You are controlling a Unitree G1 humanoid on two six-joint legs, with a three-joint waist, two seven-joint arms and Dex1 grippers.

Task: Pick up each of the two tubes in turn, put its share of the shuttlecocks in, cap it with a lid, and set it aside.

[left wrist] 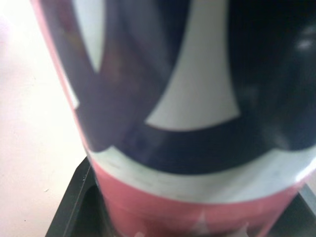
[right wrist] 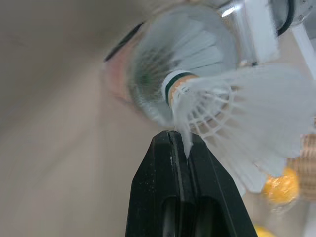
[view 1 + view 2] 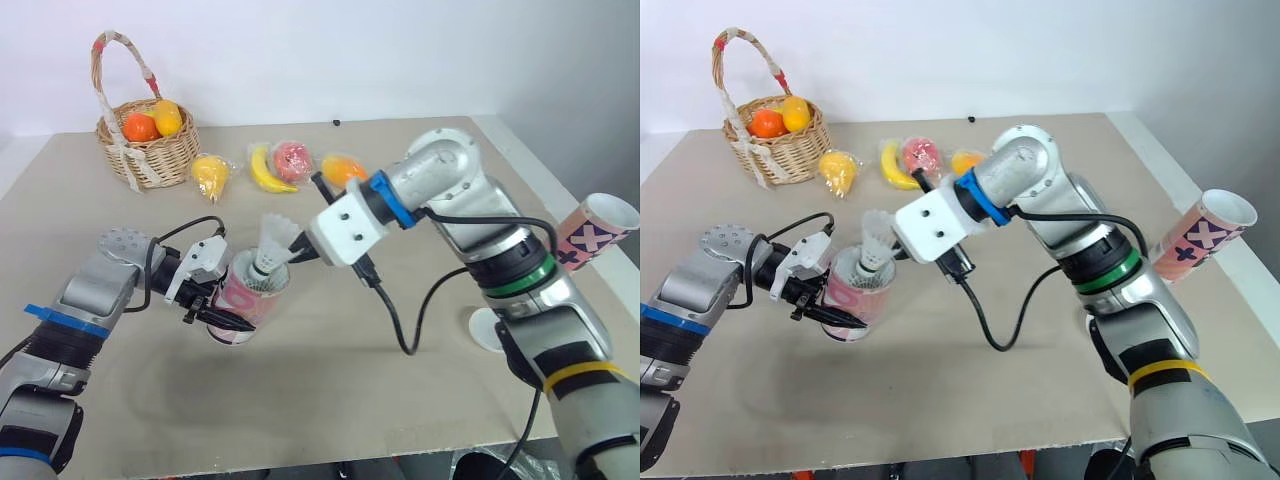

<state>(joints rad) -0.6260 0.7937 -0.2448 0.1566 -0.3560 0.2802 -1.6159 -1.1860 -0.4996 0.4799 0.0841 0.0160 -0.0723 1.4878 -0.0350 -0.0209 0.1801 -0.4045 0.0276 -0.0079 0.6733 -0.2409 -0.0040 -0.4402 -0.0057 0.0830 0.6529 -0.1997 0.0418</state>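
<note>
My left gripper (image 3: 222, 312) is shut on a pink patterned tube (image 3: 250, 300), holding it tilted just above the table with its open mouth up; the tube's wall (image 1: 187, 123) is close up in the left wrist view. My right gripper (image 3: 300, 250) is shut on the feather skirt of a white shuttlecock (image 3: 270, 240), whose cork end dips into the tube's mouth. In the right wrist view the shuttlecock (image 2: 232, 108) is pinched between the black fingers (image 2: 168, 168). A second pink tube (image 3: 595, 232) stands upright at the table's right edge.
A wicker basket (image 3: 150, 150) of fruit stands at the back left. Wrapped fruit, a banana (image 3: 265, 170) among them, lies along the back middle. A white lid (image 3: 485, 328) rests on the table near my right forearm. The right arm's black cable loops over the table's middle.
</note>
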